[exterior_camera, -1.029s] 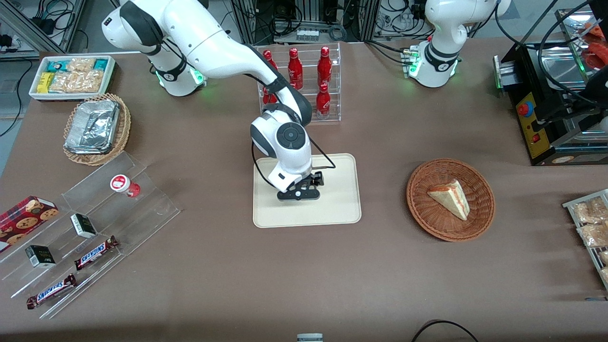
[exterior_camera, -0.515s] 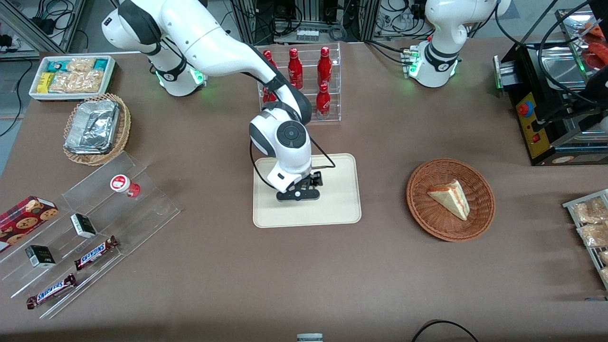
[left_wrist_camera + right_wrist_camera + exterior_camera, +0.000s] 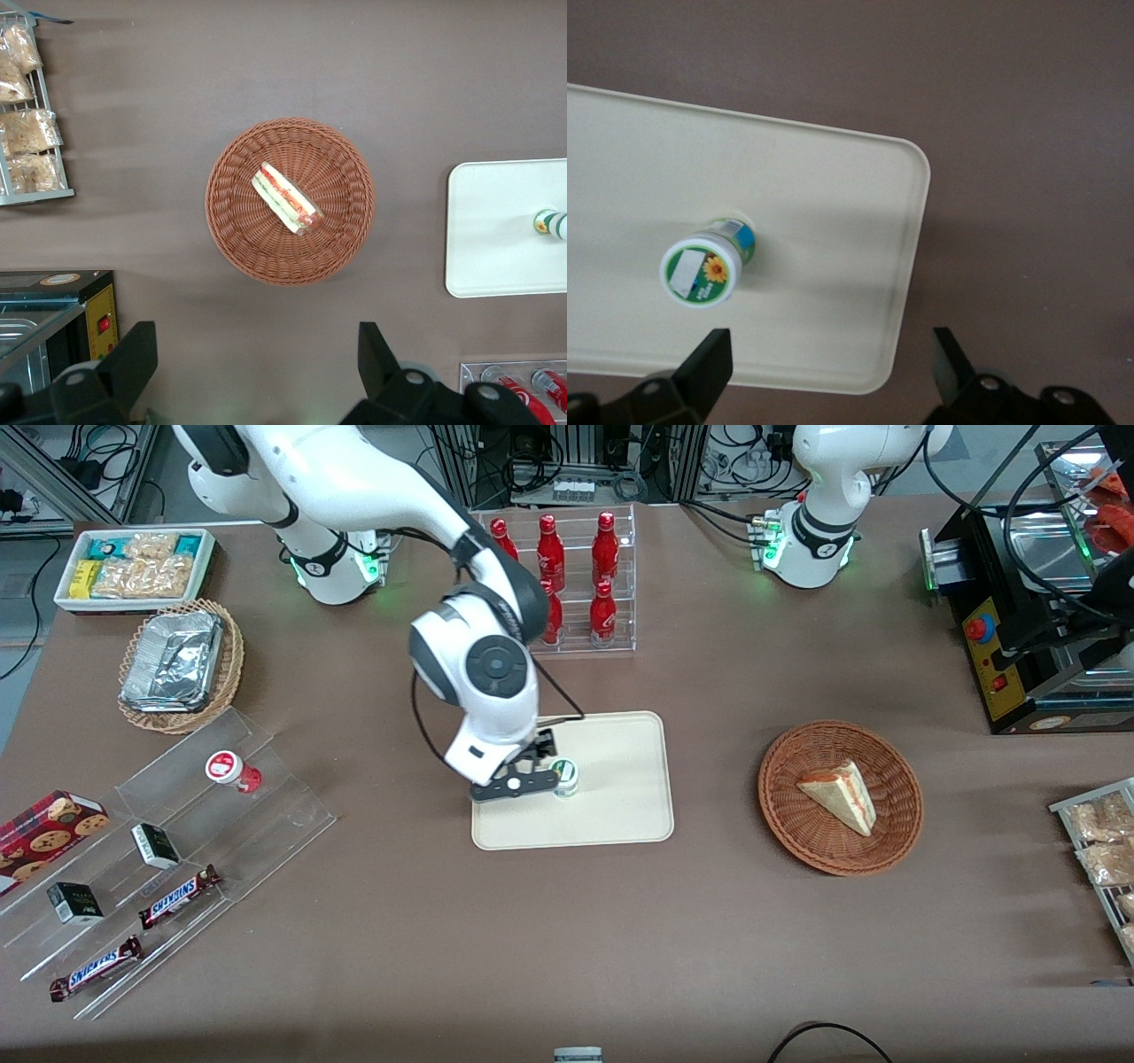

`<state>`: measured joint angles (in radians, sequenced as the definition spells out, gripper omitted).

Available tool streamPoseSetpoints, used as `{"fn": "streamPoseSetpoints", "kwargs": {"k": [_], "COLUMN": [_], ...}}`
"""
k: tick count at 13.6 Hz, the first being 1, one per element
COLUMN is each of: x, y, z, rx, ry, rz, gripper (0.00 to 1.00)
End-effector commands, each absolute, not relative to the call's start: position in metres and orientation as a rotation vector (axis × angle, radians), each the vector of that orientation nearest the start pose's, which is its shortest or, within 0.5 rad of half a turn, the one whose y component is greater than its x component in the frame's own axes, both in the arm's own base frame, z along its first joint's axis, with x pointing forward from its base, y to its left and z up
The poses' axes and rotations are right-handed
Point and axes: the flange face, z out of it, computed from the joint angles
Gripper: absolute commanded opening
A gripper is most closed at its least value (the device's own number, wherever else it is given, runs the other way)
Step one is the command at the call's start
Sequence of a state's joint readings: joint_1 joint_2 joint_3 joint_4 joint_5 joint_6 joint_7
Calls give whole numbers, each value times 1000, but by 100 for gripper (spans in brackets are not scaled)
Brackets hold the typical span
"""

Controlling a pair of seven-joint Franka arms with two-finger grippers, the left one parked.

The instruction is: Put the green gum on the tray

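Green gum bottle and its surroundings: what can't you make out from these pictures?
- green gum: the lid's lettering is too small to read in the right wrist view, and the left wrist view's edge cuts the bottle off.
- tray: in the front view, part is hidden under the arm and the open gripper hovering beside the gum.
- red-lidded bottle: its label is too small in the front view.

The gripper [image 3: 523, 778] is mostly buried under the right arm's own wrist in the front view, and the wrist cam only catches the two fingertips [image 3: 709, 361], spread wide with nothing between them. That arm also covers a corner of the tray [image 3: 620, 815] and part of the red bottle rack [image 3: 576, 584]. Label text on the green gum [image 3: 702, 266] is too small to read.
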<state>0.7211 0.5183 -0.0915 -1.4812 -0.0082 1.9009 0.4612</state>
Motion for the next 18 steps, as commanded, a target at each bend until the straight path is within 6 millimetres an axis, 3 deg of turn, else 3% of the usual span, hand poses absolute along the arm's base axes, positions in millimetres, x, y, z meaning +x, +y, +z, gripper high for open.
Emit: {"fn": "streamPoseSetpoints", "kwargs": {"k": [1,4,7,10,15,18], "x": [553,554,569,583,604,591], "y": [375,346,306,239,146,93], "z": [407,434,457,480,497,499], "rx": [-3226,-3220,-3202,-3164,-3129,-3135], "ry": [-395,-452,-478,-379,-436,-311], "rz": [170,235,231,200,130,153], "gripper": [100,100,100,100,100,100]}}
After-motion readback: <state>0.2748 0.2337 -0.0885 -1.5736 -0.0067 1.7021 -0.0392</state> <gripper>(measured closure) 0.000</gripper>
